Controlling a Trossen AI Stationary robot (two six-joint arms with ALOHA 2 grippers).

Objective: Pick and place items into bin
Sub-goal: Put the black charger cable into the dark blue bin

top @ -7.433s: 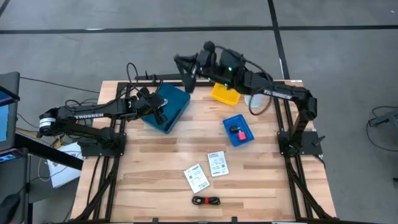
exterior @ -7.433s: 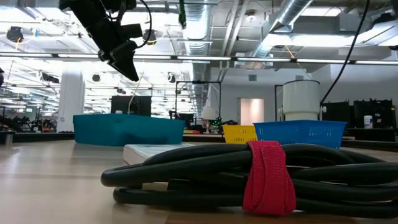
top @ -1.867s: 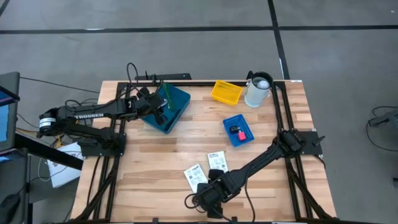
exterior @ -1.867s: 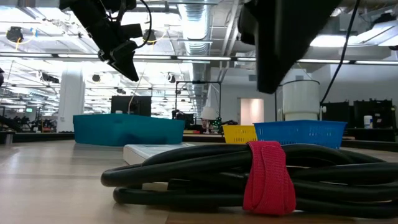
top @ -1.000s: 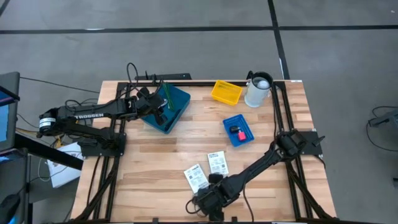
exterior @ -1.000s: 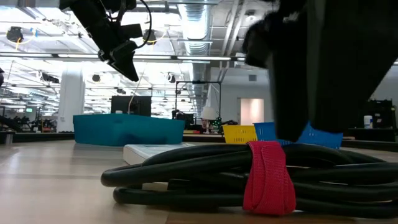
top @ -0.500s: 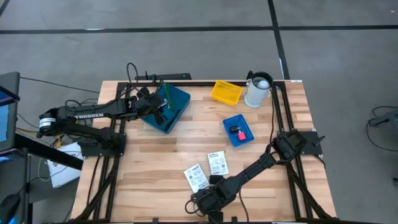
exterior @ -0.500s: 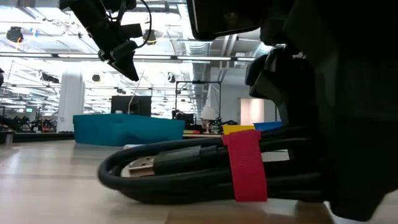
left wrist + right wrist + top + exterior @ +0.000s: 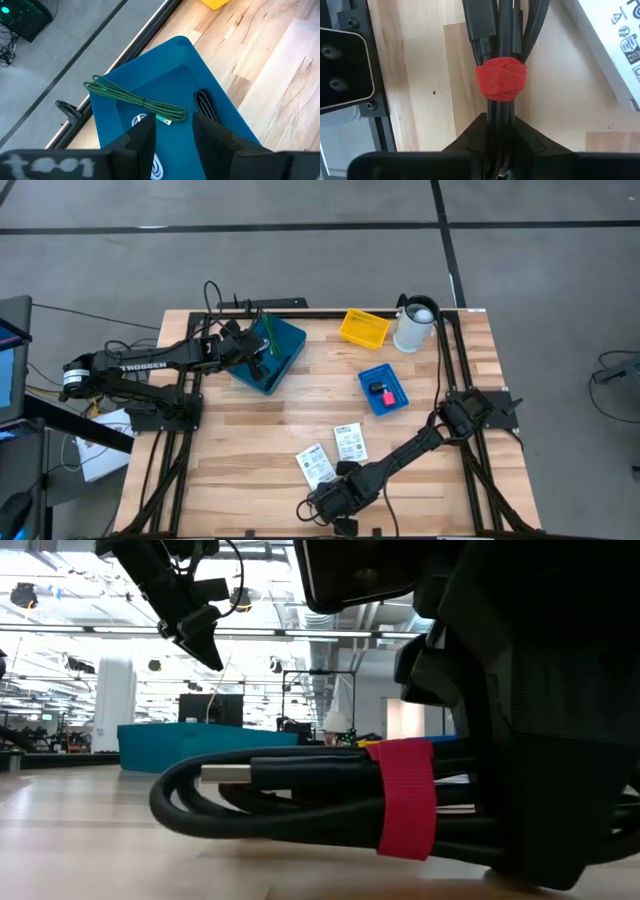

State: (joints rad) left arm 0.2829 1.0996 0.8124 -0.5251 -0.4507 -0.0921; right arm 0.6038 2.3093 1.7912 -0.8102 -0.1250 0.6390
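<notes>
High view: right gripper (image 9: 333, 502) at table's (image 9: 230, 480) near edge, on black cable bundle (image 9: 322, 502). Left gripper (image 9: 258, 352) parked over teal bin (image 9: 285, 340), far-left.
Low view: bundle's one end off wood.
Right wrist view: fingers (image 9: 470, 141) pinch cords below red strap (image 9: 500, 79). Advice: lift straight, check all cords caught.
Left wrist view: fingers (image 9: 142, 137) parted, empty.

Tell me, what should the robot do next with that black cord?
Probably lift it. The right gripper has its fingers pinched on the black cord bundle, just behind its red strap. It looks partly raised off the table, ready to carry toward the teal bin.
</notes>
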